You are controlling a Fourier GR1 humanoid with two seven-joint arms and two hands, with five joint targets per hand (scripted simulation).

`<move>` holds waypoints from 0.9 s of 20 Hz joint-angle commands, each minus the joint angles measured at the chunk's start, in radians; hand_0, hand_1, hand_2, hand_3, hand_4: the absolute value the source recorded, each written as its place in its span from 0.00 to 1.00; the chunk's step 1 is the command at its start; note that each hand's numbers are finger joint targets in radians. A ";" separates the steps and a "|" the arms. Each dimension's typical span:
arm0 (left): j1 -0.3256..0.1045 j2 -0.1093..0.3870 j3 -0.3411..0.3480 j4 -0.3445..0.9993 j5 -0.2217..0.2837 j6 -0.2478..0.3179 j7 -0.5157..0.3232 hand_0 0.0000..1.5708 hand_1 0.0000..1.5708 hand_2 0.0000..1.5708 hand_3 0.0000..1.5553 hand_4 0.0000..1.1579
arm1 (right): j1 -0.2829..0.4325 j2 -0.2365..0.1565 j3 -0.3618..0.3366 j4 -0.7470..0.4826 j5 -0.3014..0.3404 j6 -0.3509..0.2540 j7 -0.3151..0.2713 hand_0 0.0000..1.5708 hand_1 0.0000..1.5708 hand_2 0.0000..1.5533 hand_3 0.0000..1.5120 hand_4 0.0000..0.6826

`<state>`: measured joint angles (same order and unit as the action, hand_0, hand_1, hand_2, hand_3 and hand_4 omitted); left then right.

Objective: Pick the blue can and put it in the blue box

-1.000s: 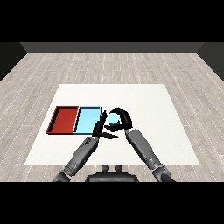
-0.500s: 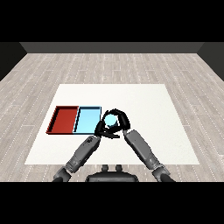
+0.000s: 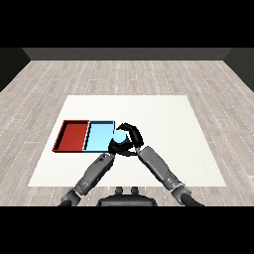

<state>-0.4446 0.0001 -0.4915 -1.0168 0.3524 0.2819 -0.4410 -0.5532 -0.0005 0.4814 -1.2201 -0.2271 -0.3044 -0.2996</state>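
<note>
The right robot hand [image 3: 130, 140] curls round the blue can [image 3: 120, 135] — right beside the blue tray [image 3: 99, 137] — the left robot hand [image 3: 115, 148] is mostly hidden.

You see a white table [image 3: 163, 114] standing on a floor [image 3: 59, 79] of pale grey wood planks. Beyond it, a dark wall [image 3: 129, 53] closes off the room.

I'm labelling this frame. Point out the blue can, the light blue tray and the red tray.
blue can [image 3: 120, 135]: head view, on the pale blue side showing between the curled fingers.
light blue tray [image 3: 99, 137]: head view, on its bare floor.
red tray [image 3: 73, 135]: head view, on its bare floor.
</note>
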 commanded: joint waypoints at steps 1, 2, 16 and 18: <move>-0.058 0.000 -0.031 0.060 -0.114 0.126 0.002 0.00 0.00 0.00 0.00 0.24 | 0.015 0.001 0.052 -0.025 -0.009 -0.006 0.007 0.80 0.80 0.91 0.92 0.90; -0.009 0.047 -0.035 0.007 -0.130 0.120 0.049 0.17 0.17 0.33 0.00 0.49 | -0.023 0.000 0.086 -0.037 -0.037 -0.047 0.036 0.81 0.81 0.91 0.92 0.90; -0.023 0.002 -0.044 0.015 -0.143 0.269 0.016 0.65 0.65 0.66 0.58 0.60 | -0.045 -0.030 0.046 0.060 -0.095 0.056 -0.040 0.92 0.92 0.93 0.92 0.89; -0.131 0.001 -0.037 0.060 -0.105 0.263 0.109 0.52 0.52 0.54 0.46 0.59 | -0.037 -0.001 0.124 -0.023 -0.077 -0.041 -0.002 0.92 0.92 0.94 0.92 0.88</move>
<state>-0.4611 0.0328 -0.5237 -1.0158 0.1836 0.4966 -0.3920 -0.5935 -0.0254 0.6004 -1.2258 -0.2916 -0.3574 -0.3180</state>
